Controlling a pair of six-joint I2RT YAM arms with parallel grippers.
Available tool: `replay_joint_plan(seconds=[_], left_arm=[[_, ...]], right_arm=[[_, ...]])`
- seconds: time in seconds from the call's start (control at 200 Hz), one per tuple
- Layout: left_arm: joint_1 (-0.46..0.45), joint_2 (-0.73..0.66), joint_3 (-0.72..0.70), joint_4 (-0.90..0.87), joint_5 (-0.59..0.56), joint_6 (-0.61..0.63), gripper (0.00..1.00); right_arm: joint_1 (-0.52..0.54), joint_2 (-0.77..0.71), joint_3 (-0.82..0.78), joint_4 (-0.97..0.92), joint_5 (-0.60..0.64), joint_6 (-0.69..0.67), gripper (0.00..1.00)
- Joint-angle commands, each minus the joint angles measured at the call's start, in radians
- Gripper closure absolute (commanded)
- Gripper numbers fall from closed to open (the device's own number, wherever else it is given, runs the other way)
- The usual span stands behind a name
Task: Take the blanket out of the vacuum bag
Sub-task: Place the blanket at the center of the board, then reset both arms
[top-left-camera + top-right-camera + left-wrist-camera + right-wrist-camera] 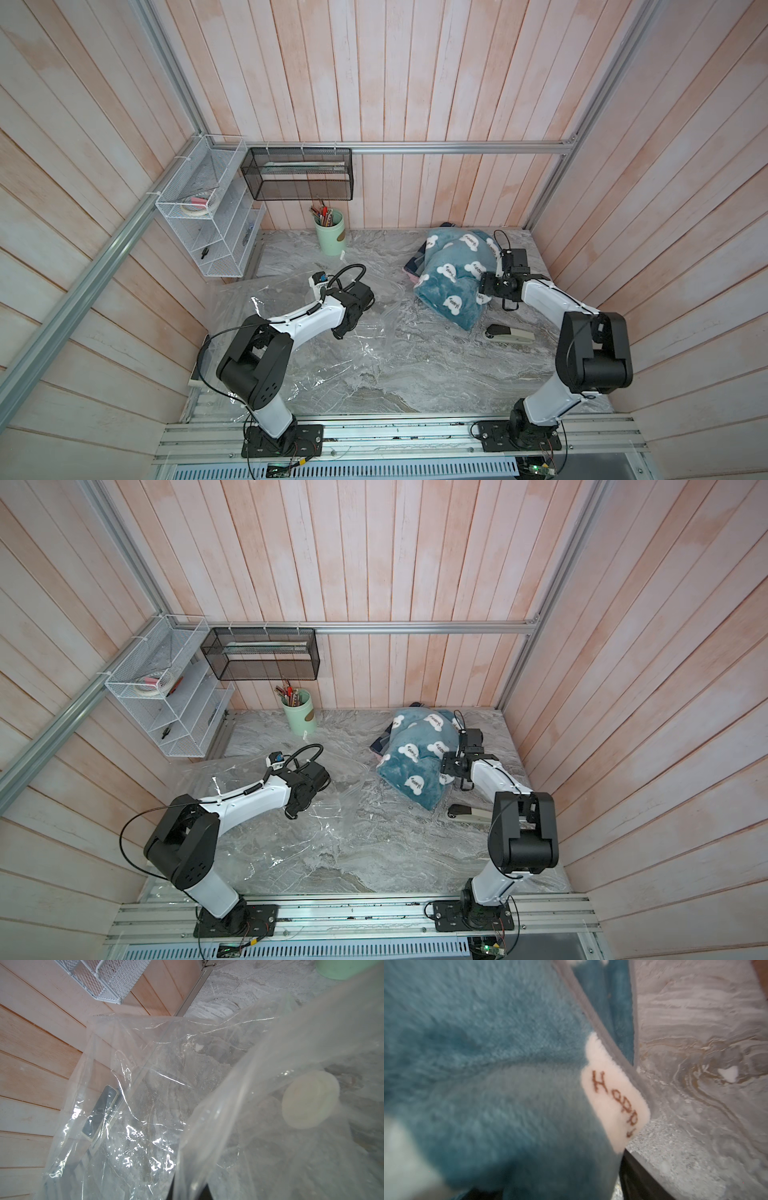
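1. We see the vacuum bag (316, 361) crumpled flat over the left half of the tabletop (436, 382), up against its left edge.
2. The left hand (338, 331) sits low over the bag, jaws pressed together and pinching a fold of the film. In the left wrist view the film rises toward the camera, with the white valve cap (309, 1099) in the raised part.
3. The blanket (449, 270) is out of the bag. It is teal fleece with white "Happy" patches, heaped near the far right corner and apart from the bag.
4. The right hand (481, 293) is at the blanket's right side, jaws set wide around a thick fold. Fleece fills the right wrist view.
5. A stapler (509, 333) lies just beside the blanket's near end. A green pen cup (330, 235) stands at the far edge.
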Motion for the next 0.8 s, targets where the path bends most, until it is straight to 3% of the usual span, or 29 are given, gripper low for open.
replay_joint_plan(seconds=[0.0,0.055,0.1,0.17,0.25,0.315,0.34,0.41,0.475,0.535,0.62,0.725,0.795], left_arm=[[-0.002,-0.02,0.018,0.02,-0.005,0.037,1.0],[-0.002,-0.058,-0.001,0.099,0.029,0.13,1.0],[-0.002,-0.113,-0.039,0.243,0.099,0.278,1.0],[0.012,-0.218,-0.127,0.541,0.374,0.582,0.99],[0.088,-0.302,-0.186,0.803,0.833,0.837,0.61],[0.228,-0.286,-0.137,0.893,1.155,0.832,0.09],[0.27,-0.263,-0.09,0.874,1.199,0.824,0.0],[0.277,-0.233,0.047,0.681,1.157,0.83,0.0],[0.168,-0.334,-0.033,0.696,0.938,0.842,0.0],[0.088,-0.461,-0.211,0.876,0.742,0.848,0.0],[0.132,-0.606,-0.482,1.191,0.607,0.884,0.0],[0.211,-0.696,-0.774,1.571,0.551,1.115,0.0],[0.283,-0.662,-0.838,1.657,0.522,1.065,0.0]], right_arm=[[-0.006,-0.026,0.024,0.023,-0.059,-0.025,0.25],[-0.002,-0.083,0.03,0.014,-0.03,-0.032,0.25],[0.012,-0.141,0.038,-0.006,0.017,-0.038,0.25],[0.048,-0.238,0.06,-0.054,0.101,-0.05,0.25],[0.101,-0.361,0.081,-0.097,0.179,-0.052,0.23],[0.125,-0.45,0.092,-0.123,0.161,-0.039,0.2],[0.127,-0.484,0.089,-0.135,0.13,-0.029,0.2],[0.127,-0.595,0.017,-0.12,0.028,-0.007,0.1],[0.119,-0.7,-0.135,-0.002,-0.031,-0.015,0.02],[0.072,-0.741,-0.267,0.138,-0.107,-0.009,0.02],[-0.051,-0.686,-0.38,0.29,-0.218,0.028,0.02],[-0.106,-0.546,-0.465,0.44,-0.094,0.005,0.02],[-0.104,-0.492,-0.523,0.552,-0.017,-0.049,0.02]])
